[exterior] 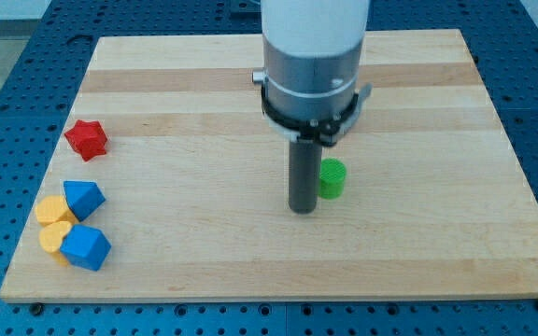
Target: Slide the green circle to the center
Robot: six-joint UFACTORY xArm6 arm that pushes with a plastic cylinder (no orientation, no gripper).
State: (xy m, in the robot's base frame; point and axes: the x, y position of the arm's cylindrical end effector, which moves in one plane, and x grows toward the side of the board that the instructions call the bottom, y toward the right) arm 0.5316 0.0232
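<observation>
a: is there any writing or label to read?

b: none can be read. the arm (312, 56) is a pale cylinder with a grey metal collar, and under it goes a straight dark rod. the robot has no claw, so there is nothing to be open or closed; it ends only in my tip (302, 211), which stands on the board a little below the middle of the frame.

a: and the task's thing?

b: the green circle (332, 178), a short smooth cylinder, stands upright just beside the rod, on its right side, near the middle of the frame. if they touch, it cannot be told.

a: what is the table made of?

b: a wooden board (418, 112) of light planks with visible grain, lying on a blue perforated surface (7, 84).

a: other blocks?

b: at the left of the frame, a red star (87, 139). in the lower left, one tight group: two blue blocks (83, 198) with angled faces (86, 247) and two yellow blocks (51, 210) with rounded shapes (55, 238), touching each other. no containers.
</observation>
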